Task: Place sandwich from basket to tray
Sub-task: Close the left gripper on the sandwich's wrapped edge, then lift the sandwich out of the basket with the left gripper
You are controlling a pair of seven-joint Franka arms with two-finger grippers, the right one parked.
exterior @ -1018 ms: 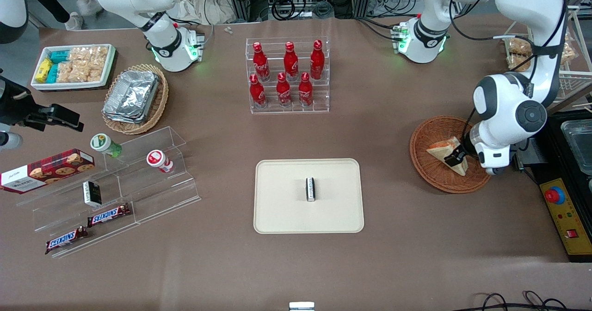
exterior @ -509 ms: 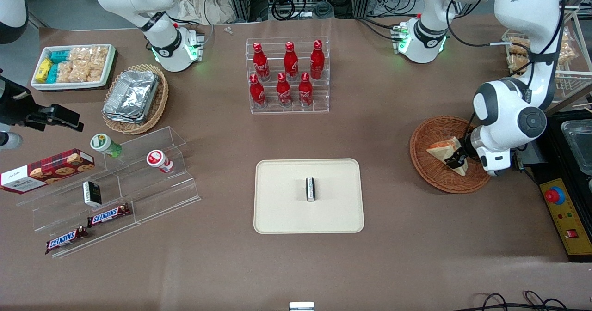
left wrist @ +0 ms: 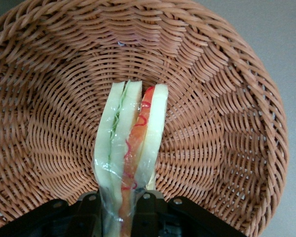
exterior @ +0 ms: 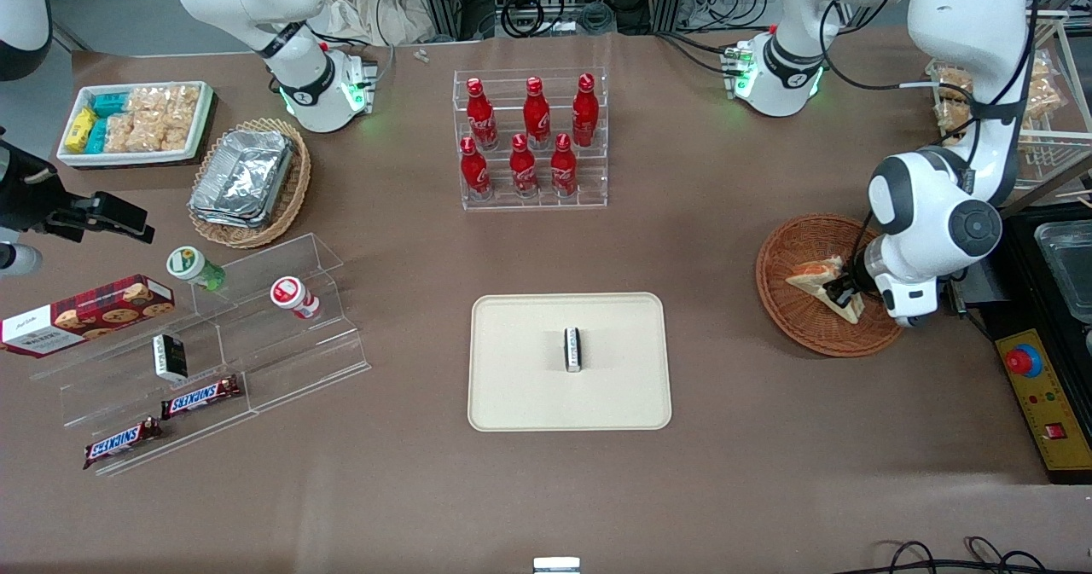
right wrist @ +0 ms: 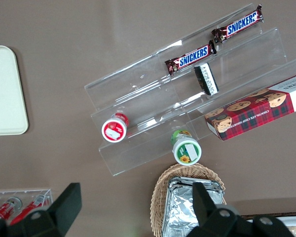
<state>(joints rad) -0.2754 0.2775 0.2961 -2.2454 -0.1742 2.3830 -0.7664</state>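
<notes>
Basket [left wrist: 222, 123] reddish-brown weave; sandwich [left wrist: 130, 143] pale bread, red and green filling; tray [exterior: 520, 395] plain beige; end effector [left wrist: 119, 217] black.

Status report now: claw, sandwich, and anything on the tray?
Claw shut on sandwich, over basket. Not on tray yet. Small dark packet at tray middle.
</notes>
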